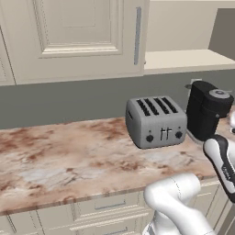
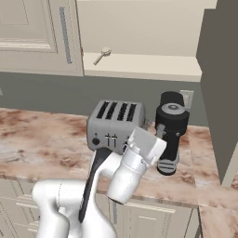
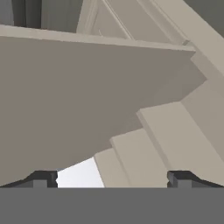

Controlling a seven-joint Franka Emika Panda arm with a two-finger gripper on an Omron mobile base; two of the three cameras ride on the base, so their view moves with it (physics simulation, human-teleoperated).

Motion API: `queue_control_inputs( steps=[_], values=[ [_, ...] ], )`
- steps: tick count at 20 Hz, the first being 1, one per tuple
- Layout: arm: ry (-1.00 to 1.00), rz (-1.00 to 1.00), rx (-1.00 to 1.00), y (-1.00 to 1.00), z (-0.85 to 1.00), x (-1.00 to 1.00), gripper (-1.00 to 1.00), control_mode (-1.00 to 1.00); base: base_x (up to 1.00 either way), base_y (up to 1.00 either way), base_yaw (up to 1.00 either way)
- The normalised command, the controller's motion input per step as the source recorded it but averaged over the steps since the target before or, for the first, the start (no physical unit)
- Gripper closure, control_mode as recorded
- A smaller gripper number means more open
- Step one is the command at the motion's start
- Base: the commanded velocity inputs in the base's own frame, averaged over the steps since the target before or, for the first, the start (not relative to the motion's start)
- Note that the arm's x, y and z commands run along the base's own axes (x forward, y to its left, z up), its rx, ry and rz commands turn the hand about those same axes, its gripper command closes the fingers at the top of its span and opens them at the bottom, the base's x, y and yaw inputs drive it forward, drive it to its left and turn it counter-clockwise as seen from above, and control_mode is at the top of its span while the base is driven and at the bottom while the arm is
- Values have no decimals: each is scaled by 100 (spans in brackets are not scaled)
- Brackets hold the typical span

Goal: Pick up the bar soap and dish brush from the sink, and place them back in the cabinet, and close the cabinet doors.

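At the far left, one of the cabinet doors [image 1: 78, 36] looks shut, its silver handle beside the open shelf of the cabinet [image 2: 139, 65], where the dish brush [image 2: 102, 55] already lies (the bar soap and the sink I cannot find here). Below stand a toaster [image 2: 116, 125] and a black coffee machine [image 2: 171, 130] on the marble counter [image 1: 69, 156]. The gripper [image 3: 112, 178] has its jaws spread wide and empty, facing a panelled cabinet face close up. My worry: a swing from here could clip that door or the appliances just beside the arm.
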Motion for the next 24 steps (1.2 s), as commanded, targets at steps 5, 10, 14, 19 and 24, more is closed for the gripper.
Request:
queue_control_inputs(
  steps=[5,10,14,19,24],
  values=[
    [-12,0,0,-54,-19,-11,-100,-100,0,0,0],
    [-9,0,0,-55,-13,-1,-100,-100,0,0,0],
    [-9,0,0,-47,-23,0,-100,-100,0,0,0],
    [-9,0,0,-38,-35,0,-100,-100,0,0,0],
    [-10,0,0,-37,-28,0,-100,-100,0,0,0]
  ],
)
